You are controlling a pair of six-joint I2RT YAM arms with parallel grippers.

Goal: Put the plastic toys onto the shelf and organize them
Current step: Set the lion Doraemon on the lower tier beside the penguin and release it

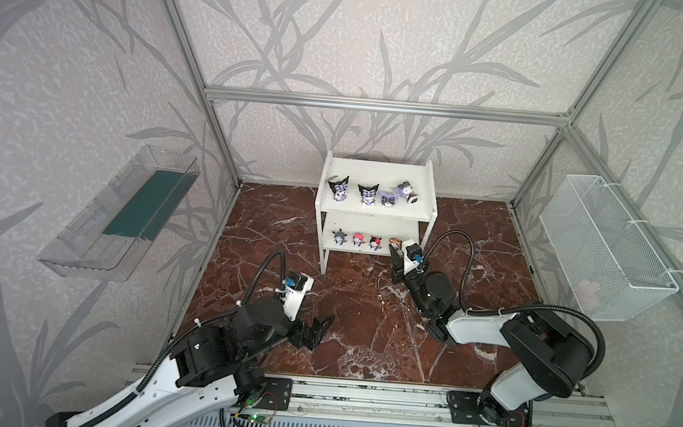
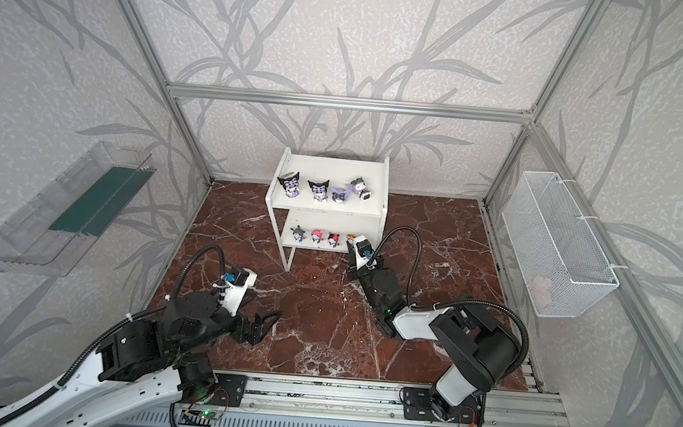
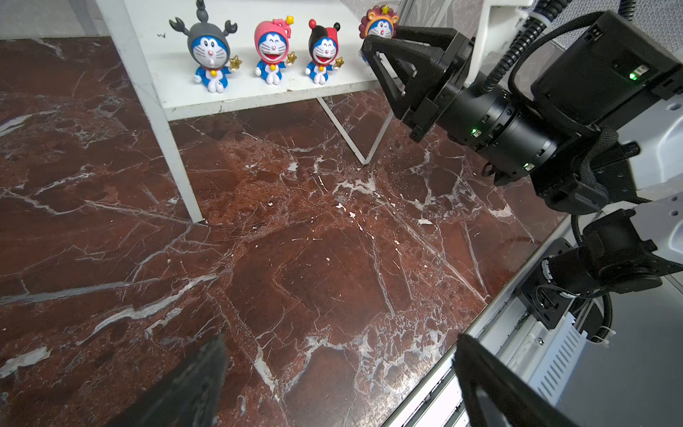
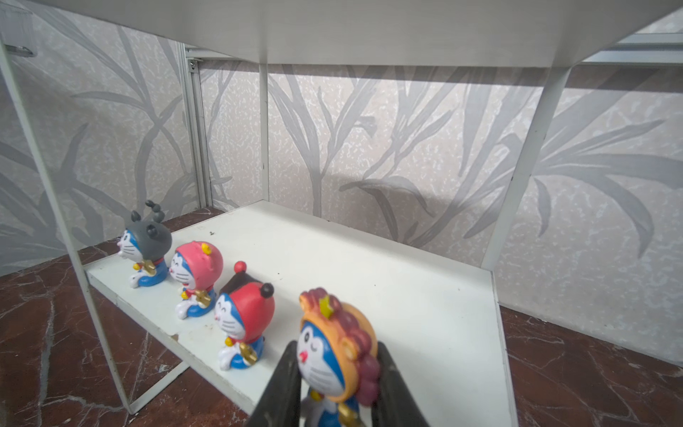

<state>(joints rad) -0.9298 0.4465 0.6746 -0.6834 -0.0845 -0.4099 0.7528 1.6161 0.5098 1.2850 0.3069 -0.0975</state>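
**Toys on the shelf, with one toy in a gripper.** The orange-headed toy (image 4: 338,355) is upright at the right end of the lower board (image 4: 369,266) of the shelf (image 1: 373,217), close to the front edge. It sits between the two fingers (image 4: 284,380) of the right gripper (image 4: 338,388), one finger on each side of it. The gripper is closed on the toy and reaches in from the front of the shelf, at the height of the lower board. The toy's base is cut off in the right wrist view, so it probably rests on the board, but contact cannot be confirmed.

To its left on the same board, three more small toys stand in a row along the front edge, each apart from the next. In order outward these are the black-and-red-headed toy (image 4: 245,310), the pink-headed toy (image 4: 197,270) and the grey-headed toy (image 4: 148,240).

On the upper board (image 1: 376,171) the four larger toys (image 1: 367,193) with pointed ears form a second row. The rightmost of these is tilted.

The left gripper (image 1: 320,325) is well apart from the shelf, over the bare table near the front left. Its jaws are spread wide and hold nothing.
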